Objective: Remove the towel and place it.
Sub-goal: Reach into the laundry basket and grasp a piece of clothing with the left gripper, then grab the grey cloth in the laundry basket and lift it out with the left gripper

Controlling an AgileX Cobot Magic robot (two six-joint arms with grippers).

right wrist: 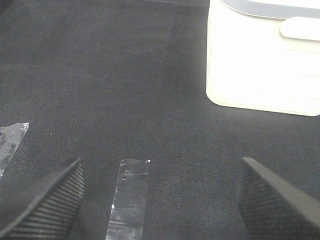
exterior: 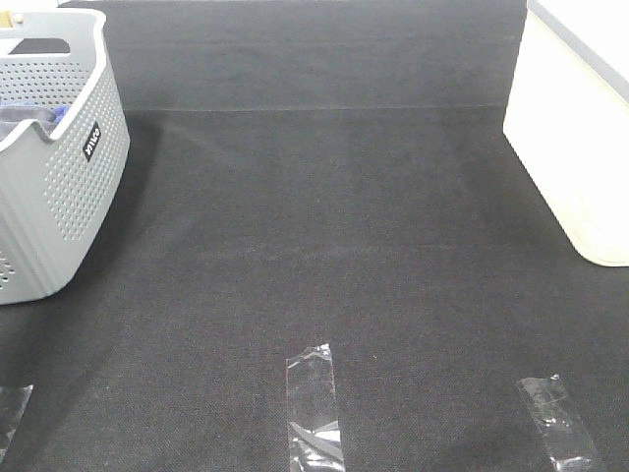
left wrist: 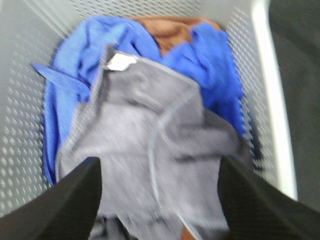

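Left end effector (left wrist: 159,161), partly open, hovers directly over the crumpled slate-grey microfibre towel (left wrist: 150,125) in the upper-left perforated grey plastic basket (exterior: 69,187).

Basket (exterior: 69,187): reading as light grey, its walls carrying a regular grid of small round perforations. Its label (exterior: 91,141) is showing black with white lettering.
Towel (left wrist: 145,150): appearing slate-grey, faintly purplish, with a paler stitched hem line and a white tag (left wrist: 121,61).
Blue cloth (left wrist: 75,65): showing a bright, saturated blue.
Brown cloth (left wrist: 170,30): showing rust-brown.
Table covering (exterior: 324,216): reading as near-black with a fine woven grain.
Tape strip (exterior: 314,403): appearing clear and glossy, catching white glare.
Container (exterior: 575,147): showing cream-white, with a grey lid band (exterior: 580,39).
Left gripper (left wrist: 160,167) and right gripper (right wrist: 160,170): fingers (right wrist: 45,205) are showing black with fine ribbing.
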